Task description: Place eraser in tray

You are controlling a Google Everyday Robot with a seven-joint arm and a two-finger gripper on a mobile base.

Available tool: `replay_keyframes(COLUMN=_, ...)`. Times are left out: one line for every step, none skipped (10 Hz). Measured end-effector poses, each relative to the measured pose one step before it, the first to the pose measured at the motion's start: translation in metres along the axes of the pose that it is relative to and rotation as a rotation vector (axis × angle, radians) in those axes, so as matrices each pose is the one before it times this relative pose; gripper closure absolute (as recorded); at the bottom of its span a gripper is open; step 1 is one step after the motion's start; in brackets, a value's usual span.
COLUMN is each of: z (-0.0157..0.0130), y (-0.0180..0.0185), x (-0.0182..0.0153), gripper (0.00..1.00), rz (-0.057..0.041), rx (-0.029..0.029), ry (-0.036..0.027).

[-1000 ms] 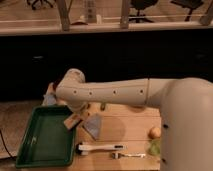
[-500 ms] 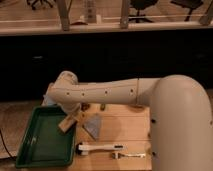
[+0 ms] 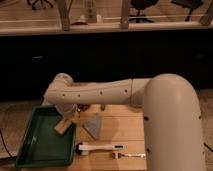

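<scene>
We saw the gripper (image 3: 68,116) pinching the eraser (image 3: 63,126), which hung tilted over the right edge of the green tray (image 3: 33,146), near the grey-blue cloth (image 3: 93,125).

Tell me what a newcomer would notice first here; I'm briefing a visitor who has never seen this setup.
The big white arm stretches across the middle of the view. Its end effector is shut on the tan eraser, just over the right rim of the green tray at lower left. To the right, on the wooden table, lie a grey-blue triangular cloth and, nearer the camera, a long white-handled tool.
</scene>
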Motion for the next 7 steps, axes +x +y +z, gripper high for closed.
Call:
replay_keyframes(z=0.00139, y=-0.00225, x=-0.00221, gripper=0.99, rz=-0.01122, rx=-0.00062, ry=-0.00423)
replay_keyframes(z=0.00201, y=-0.00261, x=-0.00311, gripper=0.99, rz=-0.01901, rx=-0.00164, ry=-0.00444)
replay_keyframes(z=0.00182, y=-0.00023, x=-0.00129, gripper=0.99, rz=-0.01469, rx=-0.00323, ry=-0.00372)
replay_keyframes(z=0.00167, y=-0.00006, x=-0.00066, gripper=0.99, rz=-0.01234, rx=-0.00281, ry=-0.00401)
replay_keyframes(z=0.00129, y=-0.00099, x=-0.00174, gripper=0.99, rz=-0.01391, rx=-0.00343, ry=-0.00406)
replay_keyframes(z=0.00244, y=-0.00467, x=-0.00335, gripper=0.99, rz=-0.02269, rx=-0.00123, ry=-0.00627)
replay_keyframes(z=0.00180, y=-0.00348, x=-0.00335, gripper=0.99, rz=-0.02048, rx=-0.00280, ry=-0.00466)
